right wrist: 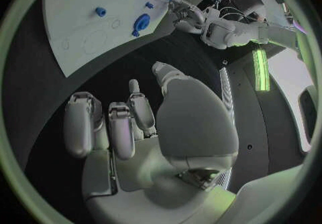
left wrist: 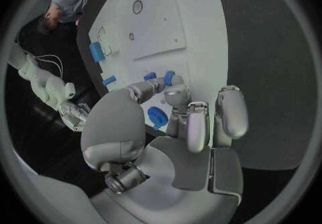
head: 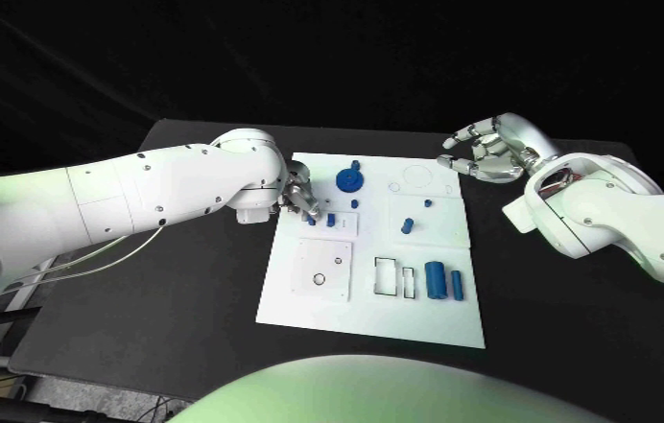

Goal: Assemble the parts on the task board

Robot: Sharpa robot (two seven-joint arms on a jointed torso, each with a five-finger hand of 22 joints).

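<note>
Assembly barely begun, pieces loose on the board [head: 363, 327].
Left hand [head: 300, 200] seemingly pinched a small peg [head: 313, 218]; right hand [head: 487, 150] curled, holding nothing.

We see a black tabletop [head: 166, 327] set against a dark backdrop [head: 332, 30], with a bright green light strip [right wrist: 259, 68] glowing beyond its edge.
</note>
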